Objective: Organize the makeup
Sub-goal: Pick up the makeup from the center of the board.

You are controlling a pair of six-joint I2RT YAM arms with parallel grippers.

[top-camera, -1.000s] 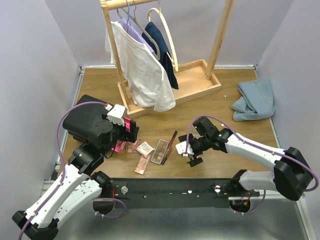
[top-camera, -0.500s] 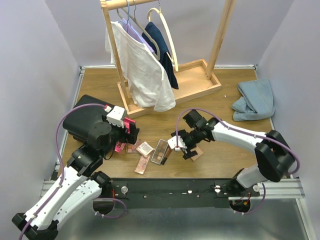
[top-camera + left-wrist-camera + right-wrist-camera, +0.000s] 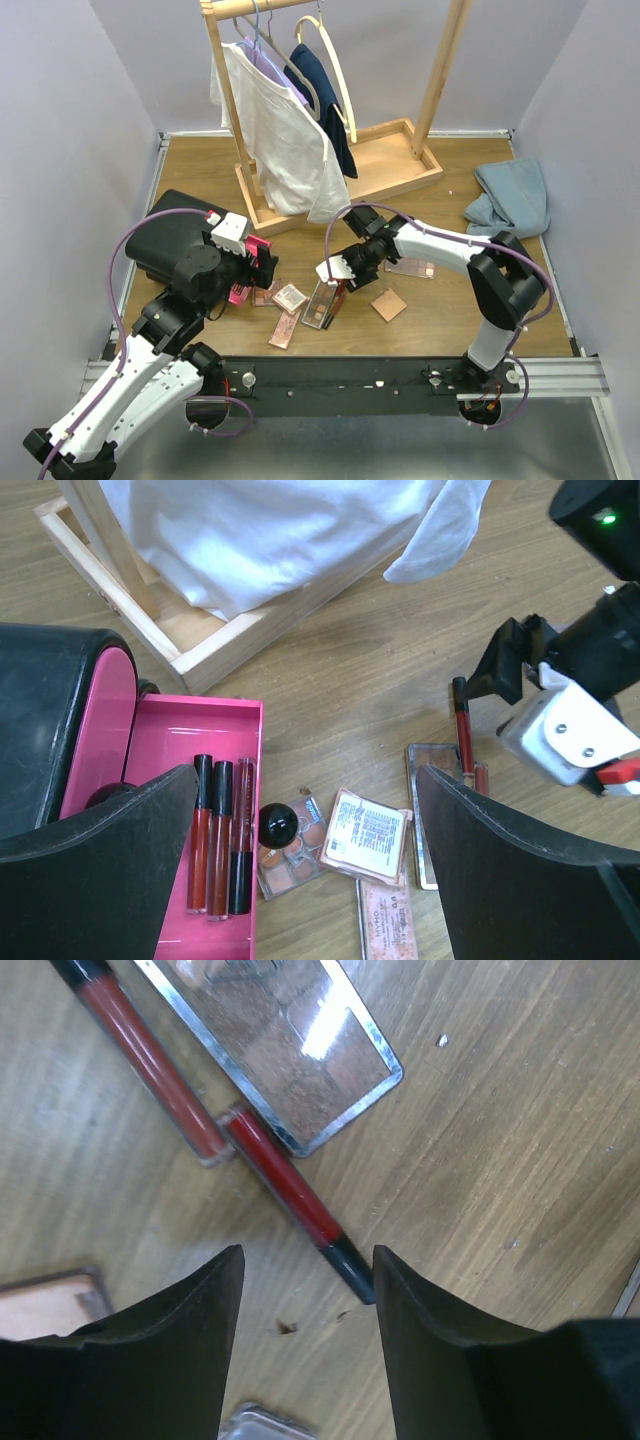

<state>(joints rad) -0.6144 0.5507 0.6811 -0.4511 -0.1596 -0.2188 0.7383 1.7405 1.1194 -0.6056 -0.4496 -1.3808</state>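
Seen from above, the right gripper [image 3: 337,272] sits low over a cluster of makeup at the near middle of the wooden table [image 3: 450,200]. Its claw is spread and empty, and a dark-red tube [image 3: 290,1195] lies on the wood in line with the gap, beside a clear-lidded palette [image 3: 270,1040]. The left gripper [image 3: 307,775], also spread and empty, hangs by the pink drawer [image 3: 160,745] of a black case [image 3: 165,240], where three tubes [image 3: 220,830] lie side by side. A peach compact [image 3: 389,304] lies apart to the right.
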